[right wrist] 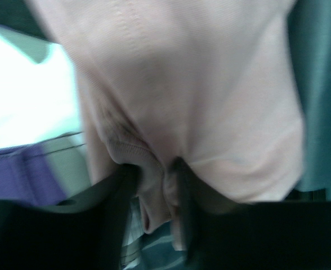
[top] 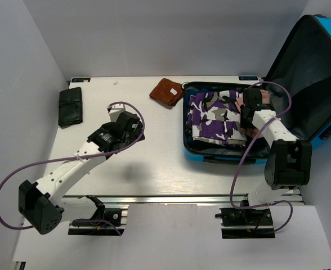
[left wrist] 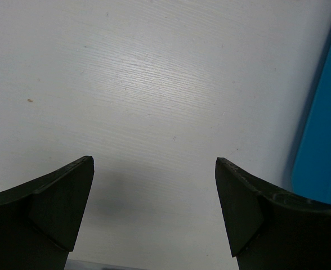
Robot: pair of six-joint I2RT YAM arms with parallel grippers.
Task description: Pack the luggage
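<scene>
Far left on the surface (top: 154, 169), a black folded pouch (top: 70, 107) lay with its long axis running near to far, well apart from everything else. Next along, the left tool (top: 130, 126) hovered over bare surface, spread wide, nothing between its fingers (left wrist: 58, 205). Beyond it and to its right sat a brown cloth (top: 166, 91), just beside the left wall of the luggage (top: 224, 158). And there was the luggage itself, on the right half of the surface, open, its lid (top: 312, 67) leaning up and away to the right. A purple camouflage garment (top: 210, 115) filled most of the base. Down inside, at the right of that garment, the right tool (top: 249, 109) was narrowed on a fold of pink garment (right wrist: 199, 84), apparently pinching it.

So the key relation: the pink garment was already over the base, directly under the right tool, so letting go looked like all that step needed. For the loose pieces, the left arm was plainly the nearer one, with the luggage off to its right.

The overhead view gave the layout but hid the grip. The right wrist view, though blurred, showed cloth bunched between the jaws. The left wrist view caught only a blue sliver of the luggage at its right edge.
</scene>
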